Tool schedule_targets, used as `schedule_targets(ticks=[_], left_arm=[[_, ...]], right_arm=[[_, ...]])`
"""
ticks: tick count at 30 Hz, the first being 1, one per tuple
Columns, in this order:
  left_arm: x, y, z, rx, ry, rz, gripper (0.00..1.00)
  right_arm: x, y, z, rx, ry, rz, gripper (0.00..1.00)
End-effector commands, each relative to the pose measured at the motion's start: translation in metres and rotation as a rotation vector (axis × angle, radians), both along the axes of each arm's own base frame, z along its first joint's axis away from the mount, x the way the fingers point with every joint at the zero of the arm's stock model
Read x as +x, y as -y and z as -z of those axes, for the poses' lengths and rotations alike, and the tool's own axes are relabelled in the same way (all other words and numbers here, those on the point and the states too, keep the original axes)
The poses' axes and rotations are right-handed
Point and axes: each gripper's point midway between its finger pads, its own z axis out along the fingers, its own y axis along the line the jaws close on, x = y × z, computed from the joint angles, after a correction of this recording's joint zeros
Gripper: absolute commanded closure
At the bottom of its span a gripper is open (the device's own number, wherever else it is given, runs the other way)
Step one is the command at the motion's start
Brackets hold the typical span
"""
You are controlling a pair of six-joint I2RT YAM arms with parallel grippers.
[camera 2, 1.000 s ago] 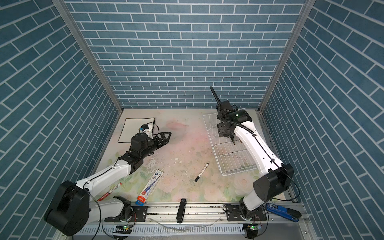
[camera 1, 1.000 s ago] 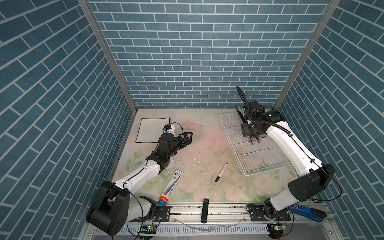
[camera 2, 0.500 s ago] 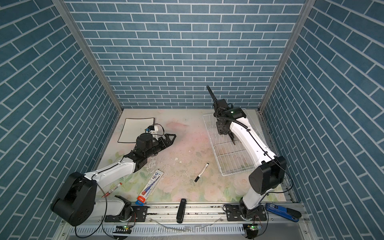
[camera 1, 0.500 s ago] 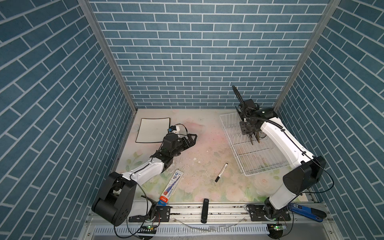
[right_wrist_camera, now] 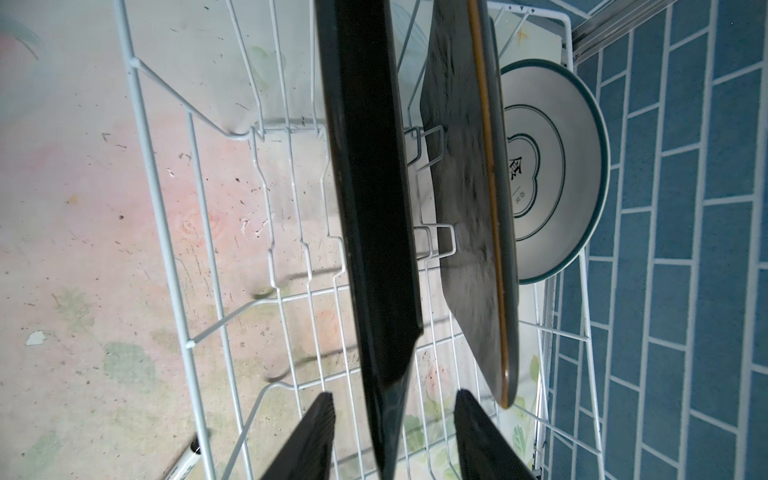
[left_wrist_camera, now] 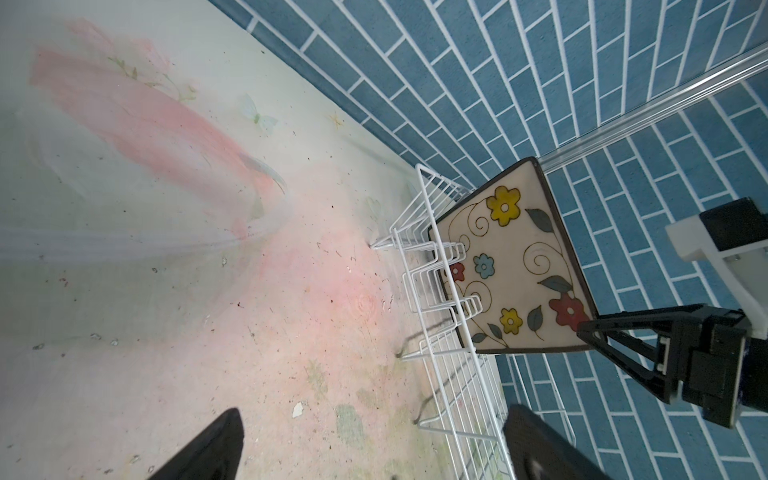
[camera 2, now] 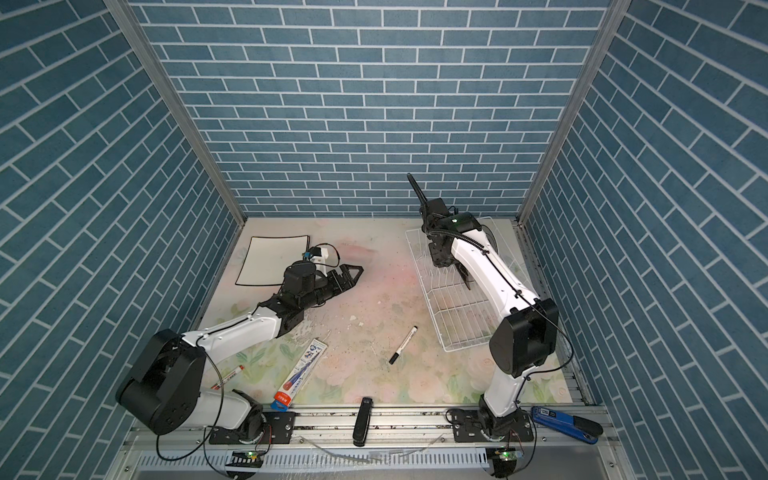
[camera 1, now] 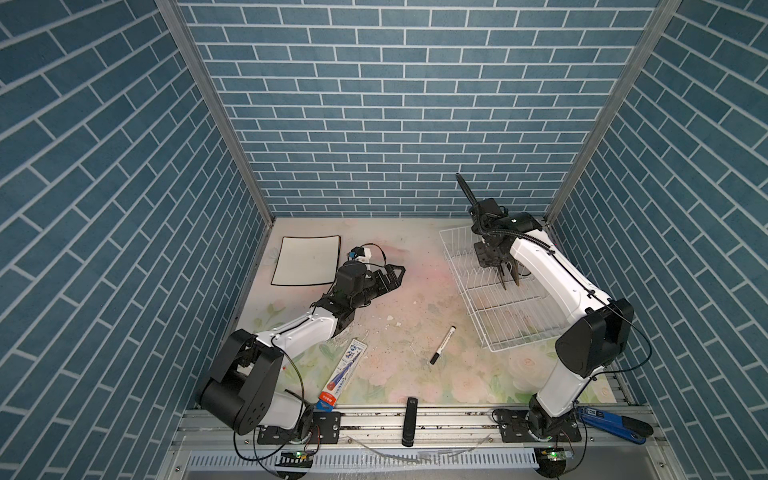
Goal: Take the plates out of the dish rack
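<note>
The right gripper straddles the top edge of the cream square flowered ceramic plate (edge-on, a dark strip), jaws parted, not yet touching. Just beyond stand a black square plate, then a round white ringed plate, all upright in the white wire dish rack. The left gripper, spread wide and holding nothing, hovers over the table; a white black-rimmed square plate lies flat behind it.

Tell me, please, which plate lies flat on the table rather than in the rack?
The square white black-rimmed plate; the other plates stand upright in the white wire dish rack.
</note>
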Motion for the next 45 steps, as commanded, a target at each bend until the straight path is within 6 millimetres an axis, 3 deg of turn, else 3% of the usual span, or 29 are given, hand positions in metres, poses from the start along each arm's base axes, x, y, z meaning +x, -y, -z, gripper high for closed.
schedule_targets(ticks=[1,7,20,28,45], left_arm=[[0.003,0.011,-0.010,-0.014,0.029,0.029,0.00],[0.005,0.014,-0.009,-0.016,0.024,0.034,0.00],[0.007,0.016,0.001,-0.008,0.001,0.038,0.00],[0.008,0.017,0.001,-0.006,-0.002,0.039,0.00],[0.008,0.019,0.001,-0.004,-0.010,0.044,0.00]], right_arm=[[0.011,0.000,-0.011,-0.040,0.038,-0.017,0.53],[0.015,-0.005,-0.002,-0.048,0.020,-0.041,0.57],[0.022,0.005,0.005,-0.101,0.023,-0.020,0.61],[0.026,0.008,0.007,-0.114,0.055,-0.020,0.69],[0.022,0.021,0.020,-0.120,0.010,0.033,0.65]])
